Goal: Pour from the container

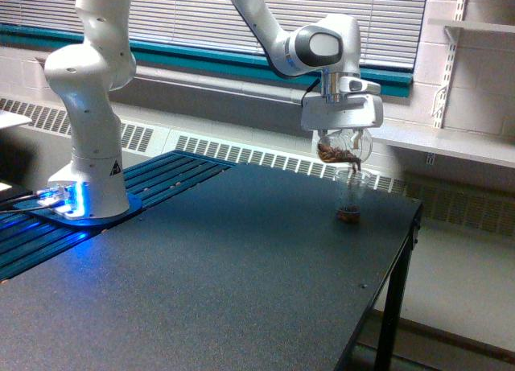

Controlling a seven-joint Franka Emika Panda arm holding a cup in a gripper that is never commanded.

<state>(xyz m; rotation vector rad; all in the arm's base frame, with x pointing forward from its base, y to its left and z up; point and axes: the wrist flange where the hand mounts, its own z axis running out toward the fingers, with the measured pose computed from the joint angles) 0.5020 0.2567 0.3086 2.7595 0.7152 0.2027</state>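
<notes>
1. just under the gripper [343, 138], clamped between its fingers, hangs the container [341, 150]: a small clear rounded cup tipped over sideways, with a clump of brown granular bits [330, 153] lying against its lower wall; a thin brown stream runs down from its lip on the exterior view's right.
2. directly below the gripper stands a ribbed clear plastic cup [351, 196], upright and slimmer than the container, with a low brown layer at its bottom; the stream ends at its open mouth; whether container and cup touch cannot be told.
3. the gripper's fingers are mostly lost behind the clear wall and glare, so their exact hold is hard to make out; the container's rim is faint against the pale background; the arm's upper links run out of the top of the view.
4. beneath the gripper the table [201, 274] is dark, matte and finely speckled, with a thin black leg at the exterior view's right; the arm [88, 105] is smooth glossy white, its base lit blue on dark blue slats, well away from the gripper toward the exterior view's left.
5. behind the gripper are horizontal window blinds [185, 17] above a teal sill and a slotted white heater grille.
</notes>
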